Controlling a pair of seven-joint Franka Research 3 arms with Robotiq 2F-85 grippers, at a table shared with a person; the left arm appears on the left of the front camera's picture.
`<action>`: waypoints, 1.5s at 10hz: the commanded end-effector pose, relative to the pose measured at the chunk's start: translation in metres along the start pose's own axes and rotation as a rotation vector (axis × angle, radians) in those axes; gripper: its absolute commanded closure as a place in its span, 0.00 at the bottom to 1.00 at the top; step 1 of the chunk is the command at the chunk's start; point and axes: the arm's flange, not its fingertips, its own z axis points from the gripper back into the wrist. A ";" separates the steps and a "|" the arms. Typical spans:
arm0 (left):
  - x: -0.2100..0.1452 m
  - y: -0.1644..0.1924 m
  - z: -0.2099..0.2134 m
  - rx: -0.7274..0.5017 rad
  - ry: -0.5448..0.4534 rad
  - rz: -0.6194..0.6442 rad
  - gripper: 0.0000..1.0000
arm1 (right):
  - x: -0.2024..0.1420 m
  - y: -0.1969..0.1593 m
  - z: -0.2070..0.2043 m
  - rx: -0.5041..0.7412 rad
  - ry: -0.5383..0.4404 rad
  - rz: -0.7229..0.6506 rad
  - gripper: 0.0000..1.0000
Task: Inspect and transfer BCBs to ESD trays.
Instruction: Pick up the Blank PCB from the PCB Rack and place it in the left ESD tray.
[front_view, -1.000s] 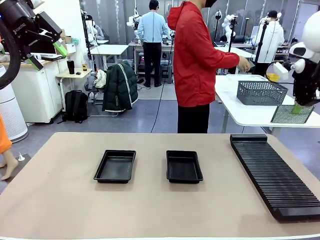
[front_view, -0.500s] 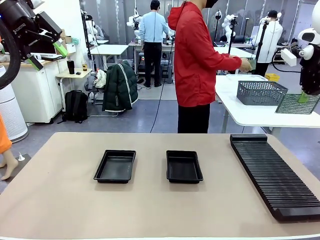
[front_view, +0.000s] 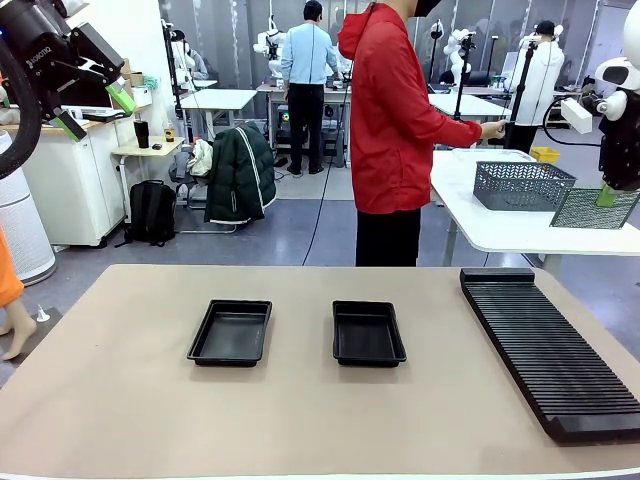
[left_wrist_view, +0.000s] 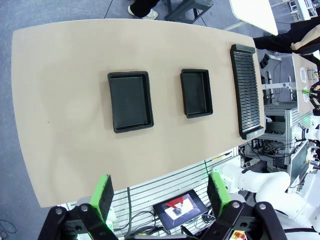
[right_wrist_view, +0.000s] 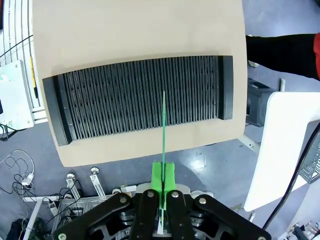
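Pinching a thin green BCB (front_view: 580, 212) edge-on in the right gripper (front_view: 606, 196), fingers clamped tight on one edge, hovering high over the worktop's (front_view: 320, 430) right edge above the black ribbed rack (front_view: 550, 350). Holding the left gripper (front_view: 95, 110) spread wide, grasping nothing, high beyond the worktop's left edge. Looking down on the left ESD tray (front_view: 230, 333) and the right ESD tray (front_view: 368, 333), lying flat side by side mid-worktop, well apart from the rack.

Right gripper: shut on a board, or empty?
Shut on a BCB: the right gripper has its green pads closed on the thin board, seen edge-on above the rack.
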 end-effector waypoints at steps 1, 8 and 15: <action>0.000 0.001 0.001 -0.001 -0.001 0.001 0.00 | 0.003 0.000 -0.002 0.002 0.002 0.003 1.00; 0.000 0.001 0.001 -0.001 -0.001 0.001 0.00 | 0.022 -0.002 -0.015 0.108 -0.038 -0.176 0.98; 0.000 0.001 0.001 -0.001 -0.001 0.001 0.00 | 0.106 0.049 -0.049 0.407 -0.114 -0.702 0.98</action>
